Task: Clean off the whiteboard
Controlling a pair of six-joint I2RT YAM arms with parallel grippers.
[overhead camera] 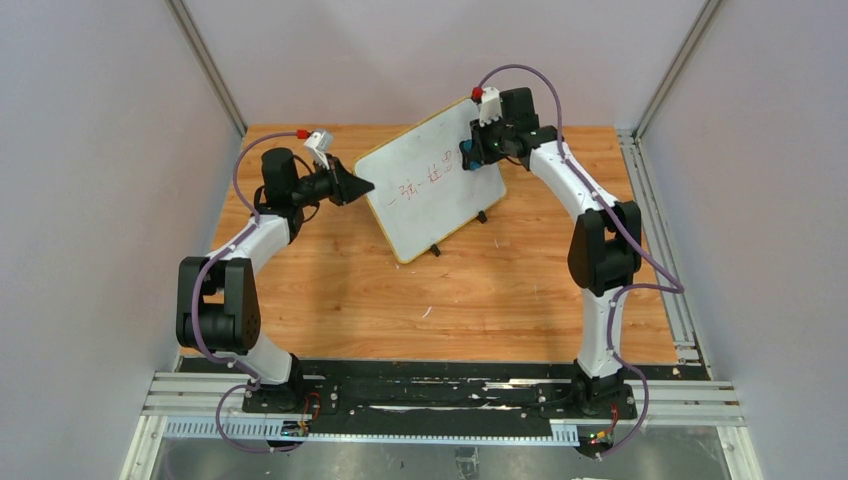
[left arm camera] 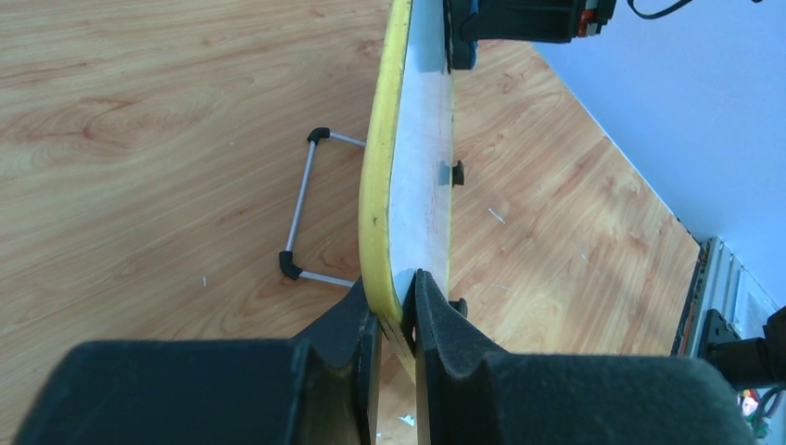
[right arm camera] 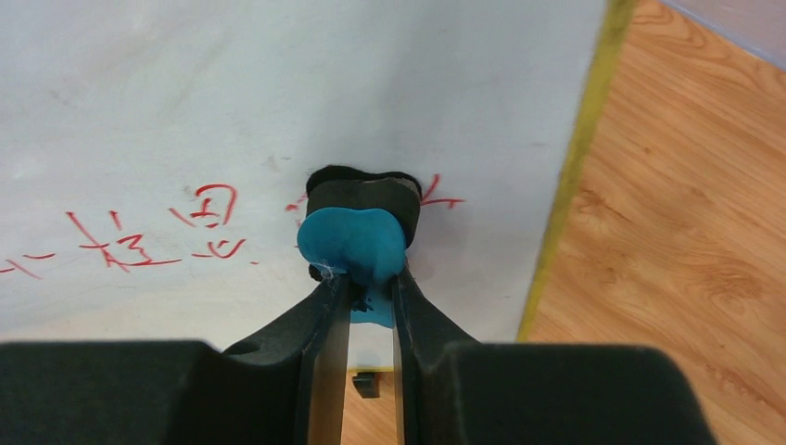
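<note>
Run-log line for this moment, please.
left gripper shut on whiteboard edge | right gripper shut on blue eraser, eraser against board face | red writing not yet erased

I work over a flat brown wooden table point(overhead camera: 330, 290) that fills the middle of the top view. A bit above the middle of it stands a big white board with a thin yellow frame point(overhead camera: 425, 205). Its small black feet point(overhead camera: 435, 250) touch the wood along the board's lower edge. In my left wrist view, a thin grey wire stand with black corners point(left arm camera: 298, 209) rests on the wood just left of the board. A few tiny white bits point(overhead camera: 427, 312) lie lower down.
</note>
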